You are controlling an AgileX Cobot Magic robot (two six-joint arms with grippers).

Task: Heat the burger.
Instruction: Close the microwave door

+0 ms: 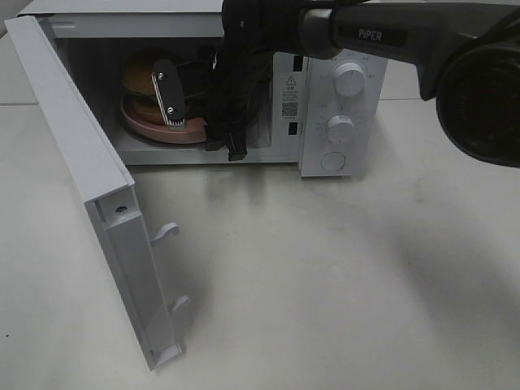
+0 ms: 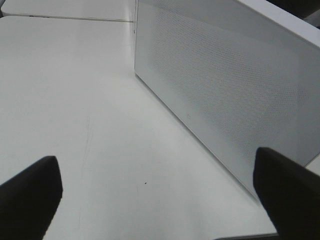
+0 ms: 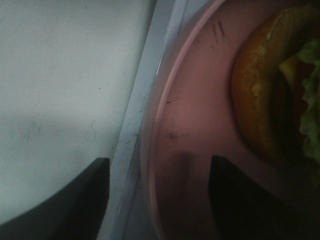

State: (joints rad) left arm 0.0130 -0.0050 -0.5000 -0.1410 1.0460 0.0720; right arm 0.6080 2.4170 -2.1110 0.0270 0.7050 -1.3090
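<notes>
The burger (image 1: 145, 77) sits on a pink round plate (image 1: 158, 130) inside the white microwave (image 1: 357, 49), whose door (image 1: 81, 162) stands wide open to the left. My right gripper (image 1: 185, 122) reaches into the cavity in front of the burger. In the right wrist view its jaws are apart and straddle the plate's rim (image 3: 150, 130): one finger (image 3: 235, 200) over the plate, the other (image 3: 75, 200) off it. The burger (image 3: 260, 100) lies just beyond. My left gripper (image 2: 156, 157) is open and empty over the table, not seen in the exterior high view.
The microwave's knobs (image 1: 350, 81) and button panel are on its right front. Its perforated door stands close ahead of my left gripper. The open door juts toward the front left, with latch hooks (image 1: 166, 231) on its inner edge.
</notes>
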